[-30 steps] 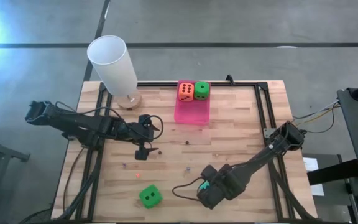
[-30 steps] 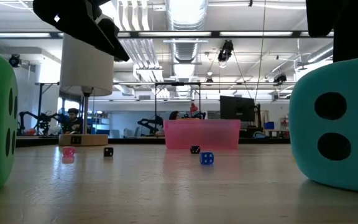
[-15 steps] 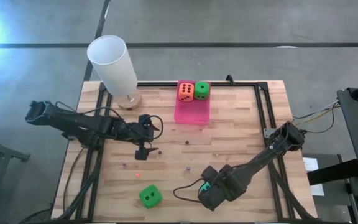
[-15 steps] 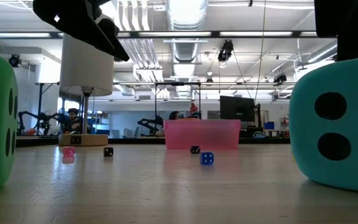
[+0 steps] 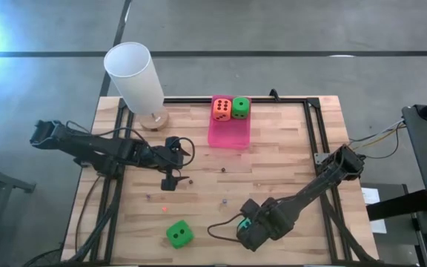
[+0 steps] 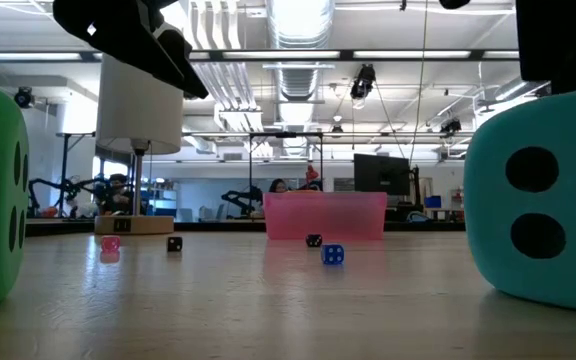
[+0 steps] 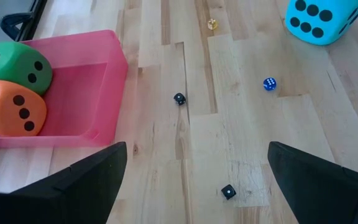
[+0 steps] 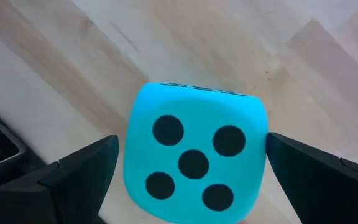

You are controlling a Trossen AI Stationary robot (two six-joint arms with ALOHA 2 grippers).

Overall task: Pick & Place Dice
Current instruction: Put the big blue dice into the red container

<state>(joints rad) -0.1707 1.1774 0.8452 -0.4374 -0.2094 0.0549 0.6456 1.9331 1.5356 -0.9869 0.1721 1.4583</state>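
Robotics lab / industrial hall, we think.
We see a wooden bench (image 5: 288,159) w/ black frame rails on a grey concrete floor (image 5: 288,30); behind it exposed ceiling ducts (image 6: 298,75), strip lights, hanging cables, a monitor (image 6: 380,172), other robot arms (image 6: 243,195) on benches, and people (image 6: 118,190) seated in the bkgd.

A grey concrete floor (image 5: 288,30) surrounds the table, and long ceiling lights (image 6: 298,20) brighten the workshop behind.
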